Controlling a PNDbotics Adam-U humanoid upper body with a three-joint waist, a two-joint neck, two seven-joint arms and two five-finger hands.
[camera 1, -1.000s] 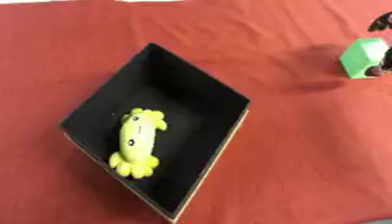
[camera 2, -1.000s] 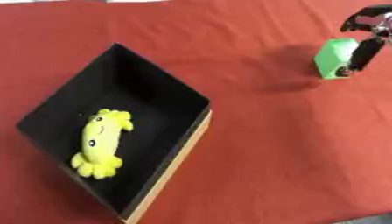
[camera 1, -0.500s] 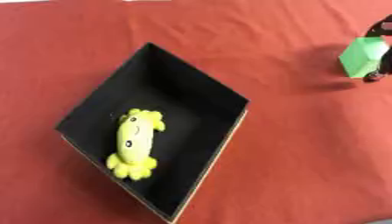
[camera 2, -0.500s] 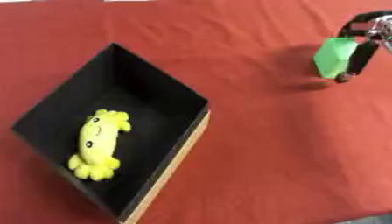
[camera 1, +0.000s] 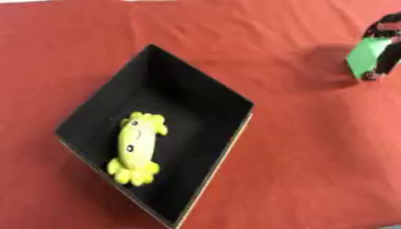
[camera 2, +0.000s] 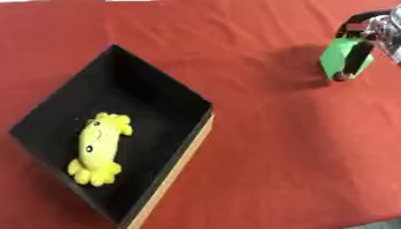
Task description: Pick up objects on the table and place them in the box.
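Gripping the green block, the right hand has its fingers curled round it at the tabletop's far right, lowered slightly since before; carrying to the black box, where a yellow plush toy lies, remains.

Black box sits tilted like a diamond on the red tablecloth, with a yellow plush toy lying inside near its lower left. Way off at the right edge, the right hand has its fingers curled around a green block.
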